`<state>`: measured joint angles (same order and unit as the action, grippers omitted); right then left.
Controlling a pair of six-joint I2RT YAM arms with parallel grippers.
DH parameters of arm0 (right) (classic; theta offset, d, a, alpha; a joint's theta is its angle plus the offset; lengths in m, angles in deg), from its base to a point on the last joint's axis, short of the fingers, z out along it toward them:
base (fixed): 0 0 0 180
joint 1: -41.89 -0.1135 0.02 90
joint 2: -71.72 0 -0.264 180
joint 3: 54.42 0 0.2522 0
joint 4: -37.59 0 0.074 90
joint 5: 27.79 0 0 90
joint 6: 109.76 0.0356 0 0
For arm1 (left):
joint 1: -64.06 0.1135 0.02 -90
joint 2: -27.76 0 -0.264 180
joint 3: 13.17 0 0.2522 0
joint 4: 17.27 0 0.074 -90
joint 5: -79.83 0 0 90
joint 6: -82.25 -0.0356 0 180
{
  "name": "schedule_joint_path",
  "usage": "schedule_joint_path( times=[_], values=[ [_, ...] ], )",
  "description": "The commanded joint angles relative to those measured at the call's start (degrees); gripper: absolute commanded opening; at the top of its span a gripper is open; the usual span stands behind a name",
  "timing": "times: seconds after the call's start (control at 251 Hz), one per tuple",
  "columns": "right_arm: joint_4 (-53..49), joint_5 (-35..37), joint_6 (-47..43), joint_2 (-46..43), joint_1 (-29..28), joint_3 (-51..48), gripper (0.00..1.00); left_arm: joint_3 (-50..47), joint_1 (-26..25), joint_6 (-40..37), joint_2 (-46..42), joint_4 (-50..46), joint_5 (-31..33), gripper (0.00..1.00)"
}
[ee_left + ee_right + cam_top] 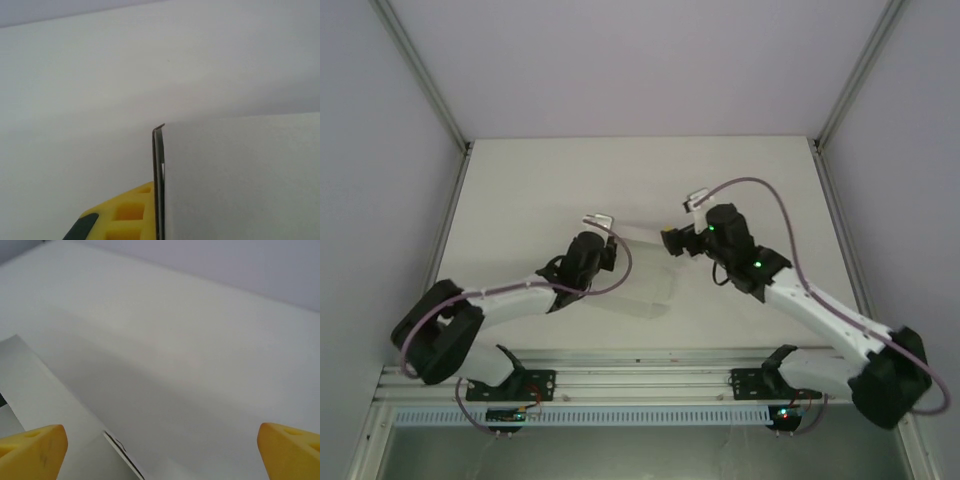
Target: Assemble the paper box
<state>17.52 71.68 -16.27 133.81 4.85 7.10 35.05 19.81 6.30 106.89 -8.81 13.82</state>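
Note:
The paper box [240, 180] is a white cardboard panel on the right of the left wrist view, its thin edge running upright down the middle. My left gripper [156, 212] is shut on that edge, one yellow finger [120, 215] pressed against the card. From above, the left gripper [605, 232] and right gripper [678, 238] face each other over the table's middle, the pale box [642, 255] hard to make out between them. My right gripper [160, 452] is wide open. A flap of the paper box [50, 405] lies low and left between its fingertips [30, 450], touching neither.
The white table [640, 170] stretches behind the grippers to the enclosure's back wall. Aluminium frame posts [435, 95] stand at both back corners. The arms' base rail [640, 375] runs along the near edge.

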Motion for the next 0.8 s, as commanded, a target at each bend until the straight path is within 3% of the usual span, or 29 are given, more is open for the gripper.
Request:
schedule_joint_path(
  times=[0.0,0.168,0.291,0.435,0.595,0.794],
  values=[
    [-5.9,-1.2,1.8,-4.6,0.9,-1.2,0.99,-0.3,0.2,5.0,-4.1,-6.1,3.4,0.00],
    [-0.9,-9.1,4.5,-5.5,1.6,-4.2,0.99,-1.6,0.1,6.3,-8.5,-7.1,0.1,0.00],
    [2.6,-9.6,4.7,-2.4,1.0,-4.4,0.99,-1.1,0.2,8.2,-9.9,-9.8,-0.3,0.00],
    [6.6,-8.3,4.7,2.2,0.7,-3.8,0.99,-2.6,0.2,8.7,-11.2,-6.9,-5.9,0.00],
    [19.1,-13.7,6.0,6.8,-1.0,-4.5,0.99,-2.4,0.1,11.1,-10.5,-5.7,-9.9,0.00],
    [34.9,-10.8,9.3,8.3,-3.3,-8.9,1.00,-2.2,0.1,14.8,-10.7,-4.9,-11.2,0.00]
  ],
)
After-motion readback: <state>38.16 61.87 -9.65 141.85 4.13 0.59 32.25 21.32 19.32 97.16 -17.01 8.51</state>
